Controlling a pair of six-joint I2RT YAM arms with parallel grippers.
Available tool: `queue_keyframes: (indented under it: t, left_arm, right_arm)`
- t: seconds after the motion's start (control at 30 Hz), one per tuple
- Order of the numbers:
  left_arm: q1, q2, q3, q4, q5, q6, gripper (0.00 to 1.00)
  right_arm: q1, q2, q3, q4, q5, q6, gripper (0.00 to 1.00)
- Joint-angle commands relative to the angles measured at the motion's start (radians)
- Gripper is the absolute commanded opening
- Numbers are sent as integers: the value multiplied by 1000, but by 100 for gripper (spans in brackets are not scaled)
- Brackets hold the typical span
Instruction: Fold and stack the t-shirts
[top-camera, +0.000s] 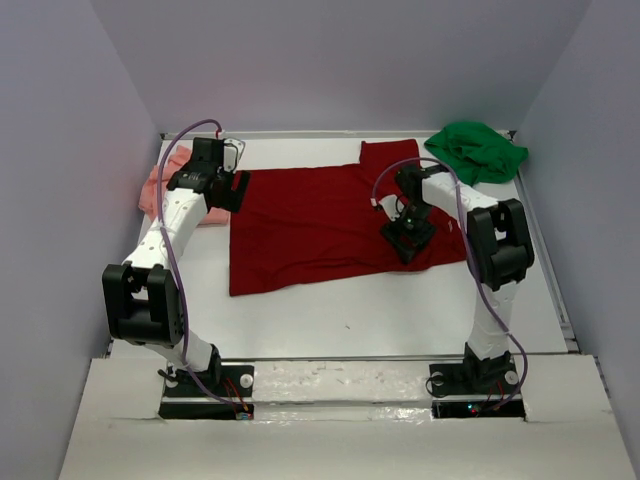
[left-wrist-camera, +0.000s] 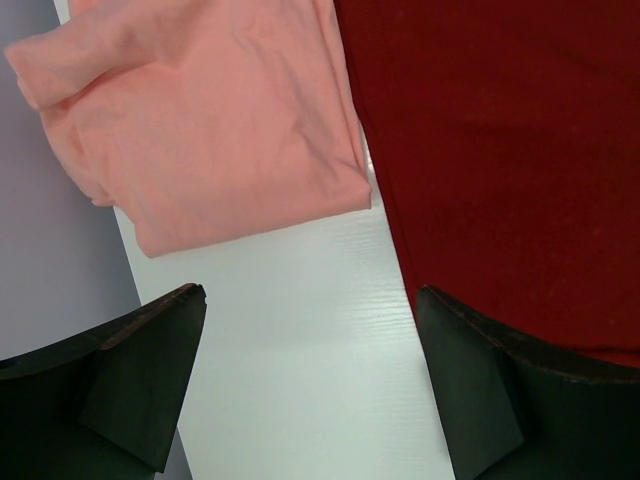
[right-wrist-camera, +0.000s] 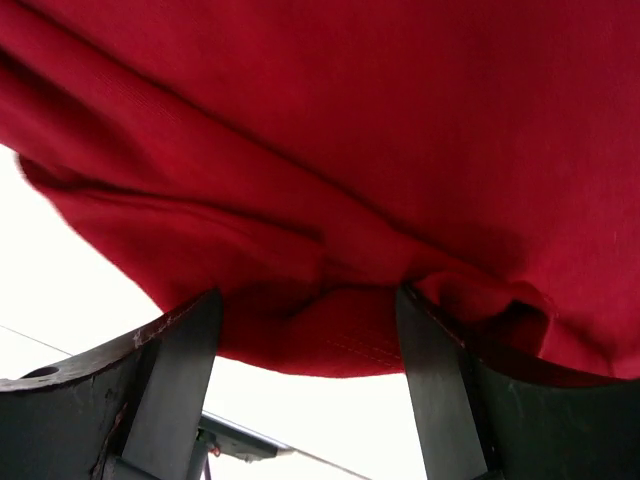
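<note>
Soft dark red t-shirt (top-camera: 310, 225) lies spread flat, roughly rectangular, edge rumpled.

No readable text, labels, brands, numbers or signs anywhere.

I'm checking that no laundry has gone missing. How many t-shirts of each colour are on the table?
Dark red t-shirt: 1
Salmon pink t-shirt: 1
Bright green t-shirt: 1
Total: 3
</note>
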Motion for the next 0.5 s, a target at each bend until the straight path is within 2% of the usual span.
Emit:
queue_keyframes:
  t: [0.0, 0.27, 0.47]
  left_arm:
    - [-12, -5, 4, 5, 1, 8, 99]
    - [-17, -15, -2, 8, 5, 13, 99]
    - [-18, -21, -5, 7, 6, 15, 99]
  right_arm:
    - [5, -87, -39, 38, 116, 44, 76]
    - [5, -136, -37, 6, 129, 53, 76]
    - [5, -136, -53, 1, 80, 39, 70]
